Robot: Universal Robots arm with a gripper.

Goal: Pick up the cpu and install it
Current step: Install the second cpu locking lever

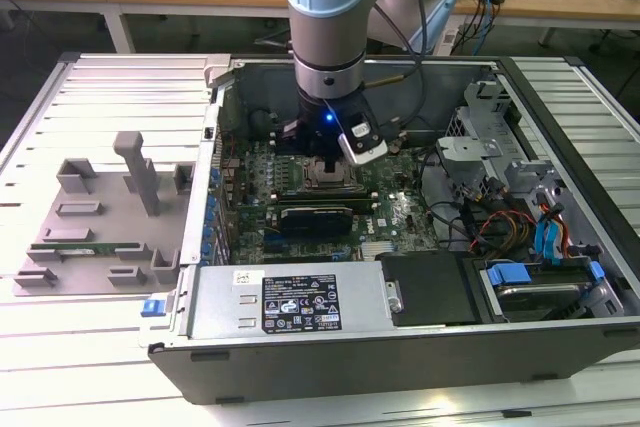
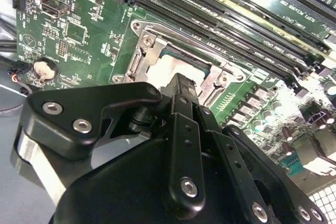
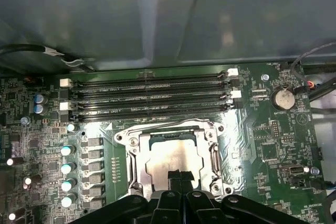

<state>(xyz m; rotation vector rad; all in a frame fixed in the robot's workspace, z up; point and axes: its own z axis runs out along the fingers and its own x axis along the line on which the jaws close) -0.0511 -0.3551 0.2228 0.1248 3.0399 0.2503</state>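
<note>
We're right over the open computer case (image 1: pixel 400 347) now, which lies on its side on the slatted white counter (image 1: pixel 120 87), towards the counter's middle. The pale blue and silver robot arm (image 1: pixel 330 7) reaches straight down into it, and its black claw (image 1: pixel 335 159) hangs just above the green motherboard (image 1: pixel 400 212).

In both wrist views we see the small flat square chip with the silvery-grey top plate, the cpu (image 3: pixel 173 160), lying inside the silver metal socket frame (image 3: pixel 122 153) on the board. It looks flat and square to the frame, so we judge it is already in its seat. The claw's fingers (image 3: pixel 177 182) stand pressed together at the tips, directly over the near edge of the cpu; from the second wrist view the claw (image 2: pixel 181 85) is pinched to a narrow point over the cpu (image 2: pixel 163 69), and we can't tell whether the tips touch the plate or hover just clear of it. Nothing sits between them that we can make out.

Beside the socket run the long black memory slots (image 3: pixel 147 95), and a round silver coin battery (image 3: pixel 284 98) sits near the board's corner.

So where do we stand? The pick-up and the carry look done, with the chip in the socket. The frame around it appears closed, clamped over the chip's edges, so by our reading the locking down is done too.
</note>
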